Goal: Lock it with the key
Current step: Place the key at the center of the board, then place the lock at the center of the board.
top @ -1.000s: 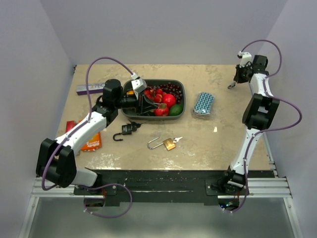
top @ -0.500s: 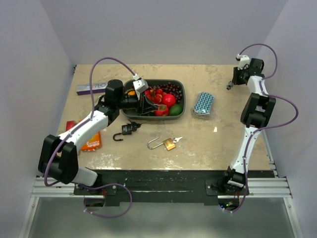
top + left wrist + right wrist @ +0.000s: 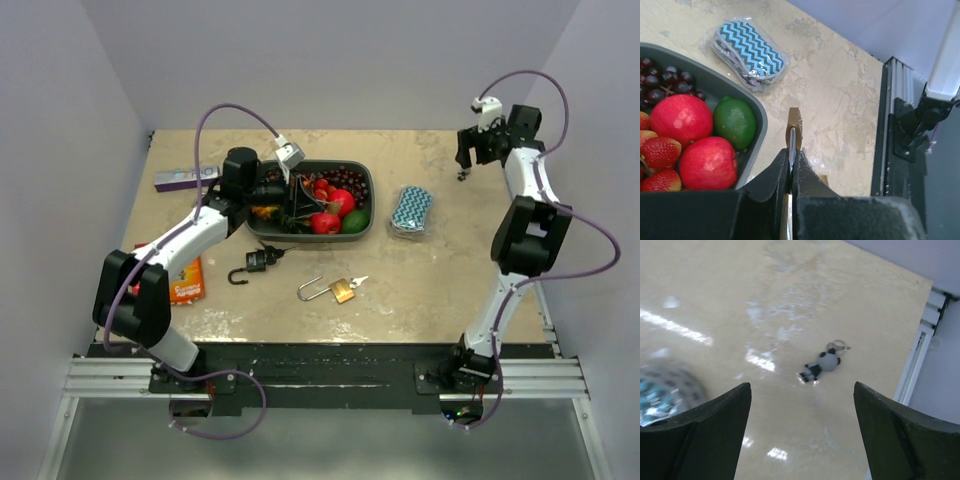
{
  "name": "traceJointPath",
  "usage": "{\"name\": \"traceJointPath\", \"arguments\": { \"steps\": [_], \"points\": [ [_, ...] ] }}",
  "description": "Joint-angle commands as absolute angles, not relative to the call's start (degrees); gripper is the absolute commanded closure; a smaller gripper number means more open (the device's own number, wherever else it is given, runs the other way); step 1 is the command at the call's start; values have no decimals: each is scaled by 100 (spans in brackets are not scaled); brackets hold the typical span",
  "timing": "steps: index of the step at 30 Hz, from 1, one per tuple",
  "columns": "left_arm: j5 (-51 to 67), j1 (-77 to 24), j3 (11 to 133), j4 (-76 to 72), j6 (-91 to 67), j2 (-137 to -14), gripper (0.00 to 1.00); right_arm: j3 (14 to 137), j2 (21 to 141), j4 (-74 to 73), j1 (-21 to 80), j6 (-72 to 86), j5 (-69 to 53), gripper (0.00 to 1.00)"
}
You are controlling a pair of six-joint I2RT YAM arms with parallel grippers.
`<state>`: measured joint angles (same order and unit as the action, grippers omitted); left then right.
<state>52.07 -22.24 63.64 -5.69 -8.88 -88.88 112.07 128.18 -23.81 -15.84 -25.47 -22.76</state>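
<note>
Left gripper (image 3: 791, 157) jaws clamped on thin brass key (image 3: 793, 126) — light, stiff, slippery; probably best held by its flat head. Right gripper (image 3: 801, 392) jaws wide, empty.

Much bare table (image 3: 450, 290) is seen at the near right, where a gripper could pass. The far middle is filled by the fruit tray (image 3: 368, 200), and the left arm (image 3: 195, 232) is stretched over its left side. A black padlock (image 3: 255, 262) and a brass padlock (image 3: 335, 290) are found near the middle. A zigzag pouch (image 3: 411, 210) is laid just right of the tray.
</note>
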Motion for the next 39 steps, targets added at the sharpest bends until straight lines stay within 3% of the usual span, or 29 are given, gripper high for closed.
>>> {"name": "traceJointPath", "arguments": {
  "steps": [1,10,16,24,32,39],
  "points": [
    [5396,-2206,6829,-791,-2072,-9158,100,10095,10813,-2540,-933,-3470,-3137,13],
    [5563,-2250,6847,-1292,-3286,-9343,100,7851,8361,-2610,1315,-4341,-3709,11],
    [5757,-2364,6882,-1468,-3436,-9439,100,7252,7954,-2127,2283,-4578,-3674,14],
    [5792,-2461,6926,-1494,-3437,-9448,100,7058,7998,-1934,2759,-5044,-3551,21],
    [5775,-2470,6996,-1477,-3419,-9492,100,6944,7989,-1846,3006,-5396,-3252,48],
    [5783,-2470,7014,-1468,-3401,-9510,100,6803,7928,-1749,3076,-5484,-2962,62]
  ]
}}
